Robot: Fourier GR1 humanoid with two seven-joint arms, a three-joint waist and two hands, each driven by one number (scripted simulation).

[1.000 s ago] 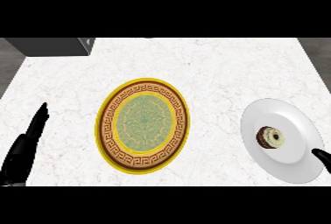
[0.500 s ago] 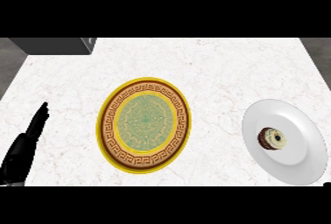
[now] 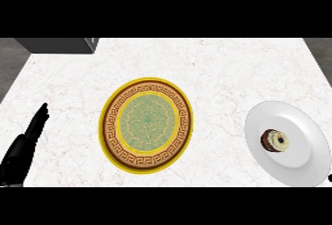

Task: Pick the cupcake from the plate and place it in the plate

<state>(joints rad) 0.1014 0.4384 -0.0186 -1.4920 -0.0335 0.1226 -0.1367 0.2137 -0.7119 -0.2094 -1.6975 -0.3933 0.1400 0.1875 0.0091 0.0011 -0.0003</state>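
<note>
A small cupcake (image 3: 277, 140) with a dark wrapper and pale top sits on the white plate (image 3: 292, 117) at the right of the marble counter. In the middle lies a large plate (image 3: 107, 125) with a yellow rim, brown key-pattern band and green centre, with nothing on it. My left hand (image 3: 27, 143) rests at the left edge, open with straight fingers pointing up, well apart from both plates. Of my right hand only a dark sliver (image 3: 329, 178) shows at the lower right edge, below the white plate.
A dark grey box (image 3: 58, 45) stands at the counter's far left corner. Grey floor shows past the counter's left and right edges. Bare marble lies between the two plates and behind them.
My right hand, seen beside the white plate a second ago, has drawn back to the lower right edge. The left hand, both plates and the cupcake have stayed put.
</note>
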